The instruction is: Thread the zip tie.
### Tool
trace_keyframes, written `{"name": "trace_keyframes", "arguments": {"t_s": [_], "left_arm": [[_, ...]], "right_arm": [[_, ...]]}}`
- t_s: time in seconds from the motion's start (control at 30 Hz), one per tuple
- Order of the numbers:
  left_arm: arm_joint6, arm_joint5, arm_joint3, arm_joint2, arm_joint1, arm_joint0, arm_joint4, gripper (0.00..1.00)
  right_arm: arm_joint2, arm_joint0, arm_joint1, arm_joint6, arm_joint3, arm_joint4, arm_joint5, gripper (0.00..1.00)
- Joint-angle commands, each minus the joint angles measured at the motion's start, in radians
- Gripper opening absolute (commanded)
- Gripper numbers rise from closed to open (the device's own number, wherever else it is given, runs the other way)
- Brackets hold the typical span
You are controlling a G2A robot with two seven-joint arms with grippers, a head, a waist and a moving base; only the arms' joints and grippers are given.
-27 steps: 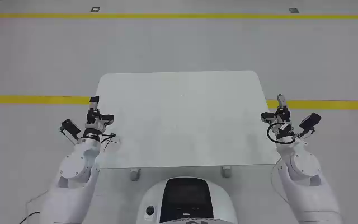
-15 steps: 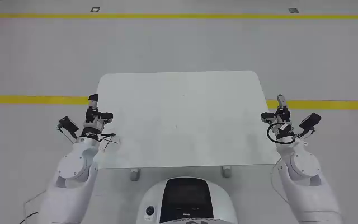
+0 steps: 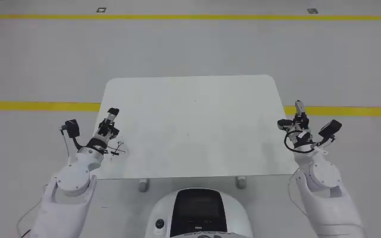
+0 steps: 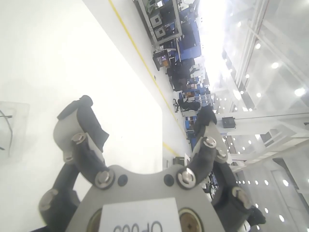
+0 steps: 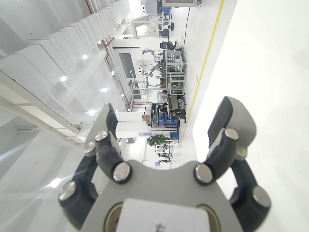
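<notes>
My left gripper (image 3: pixel 111 115) hangs over the left edge of the white table (image 3: pixel 196 125), open, with nothing between its fingers (image 4: pixel 144 106). My right gripper (image 3: pixel 299 109) stays just off the table's right edge, also open and empty (image 5: pixel 167 103). In the left wrist view a thin dark curved strand (image 4: pixel 6 126) lies on a faint clear rectangular patch on the table, off to one side of the left gripper. I cannot tell whether that strand is the zip tie.
The tabletop (image 5: pixel 265 49) is bare white with rounded corners. Yellow floor lines (image 3: pixel 36 106) run behind and beside the table. A black cable loops at the right wrist.
My left arm has swung inward from beside the table, and its gripper now points across the left edge. The right arm has not moved.
</notes>
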Motion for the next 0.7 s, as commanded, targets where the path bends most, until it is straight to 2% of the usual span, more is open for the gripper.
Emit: {"name": "trace_keyframes", "arguments": {"t_s": [0.0,0.07,0.1,0.13,0.17,0.67], "left_arm": [[-0.032,-0.031,-0.006,0.001,0.002,-0.003,0.014,1.00],[-0.131,-0.030,-0.006,-0.001,0.011,-0.006,0.080,1.00],[-0.232,-0.024,-0.008,0.006,0.019,-0.008,0.142,1.00],[-0.334,-0.039,-0.012,0.008,0.028,-0.013,0.197,1.00],[-0.402,-0.060,-0.011,0.010,0.034,-0.014,0.224,1.00],[-0.402,-0.060,-0.011,0.010,0.034,-0.014,0.224,1.00]], "right_arm": [[0.000,0.000,0.000,0.000,0.000,0.000,0.000,1.00],[0.000,0.000,0.000,0.000,0.000,0.000,0.000,1.00],[0.000,0.000,0.000,0.000,0.000,0.000,0.000,1.00],[0.000,0.000,0.000,0.000,0.000,0.000,0.000,1.00],[0.000,0.000,0.000,0.000,0.000,0.000,0.000,1.00],[0.000,0.000,0.000,0.000,0.000,0.000,0.000,1.00]]}}
